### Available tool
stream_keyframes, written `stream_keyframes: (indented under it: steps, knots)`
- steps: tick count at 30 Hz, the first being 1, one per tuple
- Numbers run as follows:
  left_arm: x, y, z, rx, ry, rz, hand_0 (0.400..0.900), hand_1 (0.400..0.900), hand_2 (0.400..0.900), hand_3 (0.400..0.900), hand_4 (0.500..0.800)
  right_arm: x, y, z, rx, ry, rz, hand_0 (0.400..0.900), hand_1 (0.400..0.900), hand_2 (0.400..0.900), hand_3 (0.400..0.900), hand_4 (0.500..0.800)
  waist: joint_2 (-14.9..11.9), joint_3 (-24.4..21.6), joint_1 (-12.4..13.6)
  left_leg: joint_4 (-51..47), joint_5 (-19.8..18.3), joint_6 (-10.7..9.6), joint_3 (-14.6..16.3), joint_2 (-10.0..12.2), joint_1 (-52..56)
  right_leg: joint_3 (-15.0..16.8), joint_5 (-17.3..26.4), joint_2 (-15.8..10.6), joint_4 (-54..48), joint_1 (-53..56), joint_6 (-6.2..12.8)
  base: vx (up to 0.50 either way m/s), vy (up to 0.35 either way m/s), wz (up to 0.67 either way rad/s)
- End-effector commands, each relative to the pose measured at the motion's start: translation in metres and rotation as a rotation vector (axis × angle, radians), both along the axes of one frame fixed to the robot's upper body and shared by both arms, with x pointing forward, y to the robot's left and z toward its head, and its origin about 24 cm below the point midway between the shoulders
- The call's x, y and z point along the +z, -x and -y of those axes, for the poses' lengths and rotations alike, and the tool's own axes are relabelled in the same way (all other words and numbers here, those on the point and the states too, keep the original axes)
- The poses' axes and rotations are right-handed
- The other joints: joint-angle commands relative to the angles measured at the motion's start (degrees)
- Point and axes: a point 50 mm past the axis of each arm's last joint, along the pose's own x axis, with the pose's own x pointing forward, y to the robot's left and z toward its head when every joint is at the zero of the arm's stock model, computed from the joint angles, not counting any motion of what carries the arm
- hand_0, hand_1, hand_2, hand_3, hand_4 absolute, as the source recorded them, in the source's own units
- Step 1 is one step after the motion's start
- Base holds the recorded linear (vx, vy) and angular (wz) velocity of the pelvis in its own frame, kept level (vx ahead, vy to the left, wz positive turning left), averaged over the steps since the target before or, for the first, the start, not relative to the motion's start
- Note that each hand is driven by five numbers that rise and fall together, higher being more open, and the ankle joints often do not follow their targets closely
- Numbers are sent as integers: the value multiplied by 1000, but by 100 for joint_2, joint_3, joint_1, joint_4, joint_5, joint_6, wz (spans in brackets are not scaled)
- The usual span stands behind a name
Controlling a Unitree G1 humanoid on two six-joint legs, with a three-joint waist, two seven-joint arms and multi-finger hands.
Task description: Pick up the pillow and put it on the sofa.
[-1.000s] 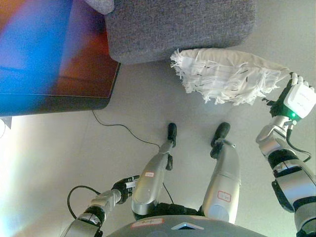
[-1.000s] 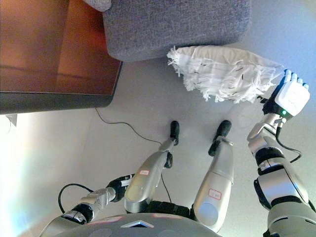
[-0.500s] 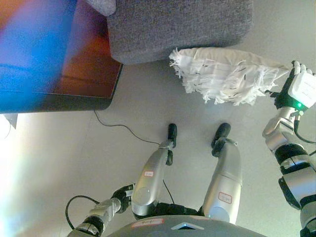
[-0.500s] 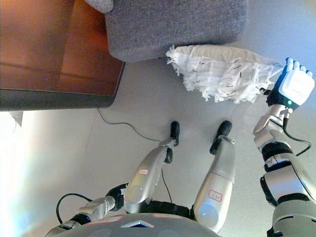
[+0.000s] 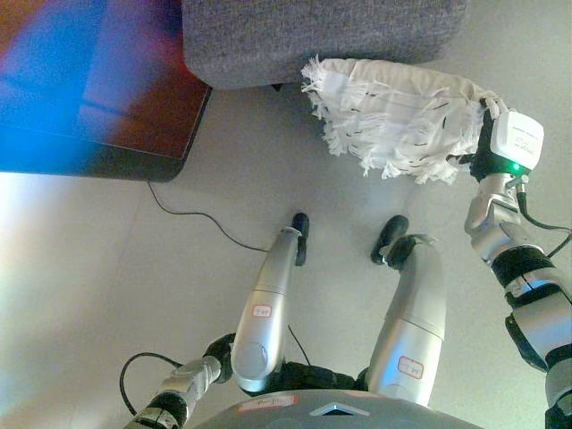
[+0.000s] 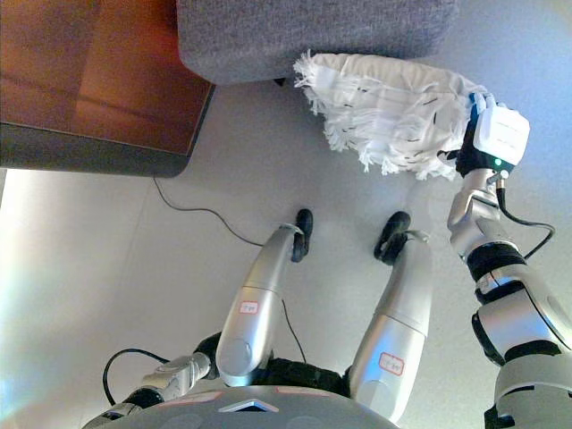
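Note:
A white pillow [image 5: 402, 112] with fringed edges lies on the grey floor, its far edge against the front of the grey sofa [image 5: 322, 36]. My right hand [image 5: 487, 147] is at the pillow's right end and touches it. The white box on the wrist and the pillow hide how the hand holds. My left hand [image 5: 219, 347] hangs low at the bottom left, partly behind my leg, far from the pillow.
A dark wooden table [image 6: 89, 80] stands at the upper left, next to the sofa's left side. Bare grey floor [image 5: 107, 268] spreads across the left and middle, in front of the pillow.
My right hand is still at the pillow's right end. The camera has shifted a little, so the sofa and table sit higher in view. The left hand has drawn back.

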Motion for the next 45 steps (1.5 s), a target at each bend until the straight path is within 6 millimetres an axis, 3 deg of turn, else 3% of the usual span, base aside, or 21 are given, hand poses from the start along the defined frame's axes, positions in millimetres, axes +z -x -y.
stream_keyframes:
  steps: [1,8,9,10,11,12,18,23,30,36,45]
  knots:
    - [-1,73,-50,104,-96,-201,900,900,900,900,800,31,-7,-13,92,55,62,900,900,900,900,800,-30,124,-34,1254,-850,514,162,-174,-207,675,-751,-89,812,132,533,-64,18,-4]
    - [9,61,-62,182,-74,-177,900,900,900,900,800,48,-9,-17,139,88,-17,900,900,900,900,800,-62,197,-29,2366,-1234,573,20,-163,-1030,953,-1125,24,1733,-541,457,-74,0,-3]
    - [11,61,-64,189,-74,-175,900,900,900,900,800,50,-9,-16,144,99,-24,831,831,831,831,759,-55,197,-31,2470,-1271,565,9,-152,-1115,995,-1154,44,1819,-617,457,-53,16,-1]
    - [12,60,-66,196,-76,-175,900,900,900,900,800,53,-9,-17,156,99,-42,729,729,729,729,698,-56,197,-20,2593,-1328,603,4,-150,-1188,1030,-1206,38,1954,-706,434,-45,18,-1]
    - [13,60,-67,201,-77,-174,900,900,900,900,800,53,-9,-18,163,100,-44,518,518,518,518,571,-54,197,-26,2673,-1357,605,-8,-133,-1232,1059,-1233,48,2035,-747,430,-38,27,-1]
    - [15,60,-70,212,-81,-180,900,900,900,900,800,57,-8,-18,176,99,-55,400,400,400,400,500,-61,198,-17,2849,-1414,620,-17,-117,-1320,1094,-1279,40,2216,-851,428,0,0,0]
    - [19,67,-75,225,-87,-199,900,900,900,900,800,76,-6,-23,217,93,-18,400,400,400,400,500,-97,201,7,3501,-1663,701,-68,-36,-1547,1256,-1474,43,2924,-1226,423,0,11,-2]
    - [25,60,-77,219,-94,-203,900,900,900,900,800,86,1,-18,215,49,-8,400,400,400,400,500,-161,201,-33,3890,-1713,735,-82,45,-1664,1316,-1494,48,3279,-1356,432,41,-23,-1]
    - [30,68,-78,237,-134,-269,900,900,900,900,800,89,16,-11,230,-24,-35,400,400,400,400,500,-238,201,-180,3826,-1270,625,-103,124,-1407,1233,-1311,71,3158,-988,426,85,-57,0]
    - [18,87,-79,232,-173,-293,900,900,900,900,800,71,14,-18,286,-64,-76,400,400,400,400,500,-392,31,-197,2837,-634,396,-195,195,-766,1026,-920,101,2068,-168,596,60,-66,-8]
    - [2,76,-59,188,-218,-310,900,900,900,900,800,47,-4,-60,391,-104,-117,400,400,400,400,500,-749,-617,16,-216,140,-28,-90,357,1345,385,-251,-89,-631,2002,965,144,-114,-8]
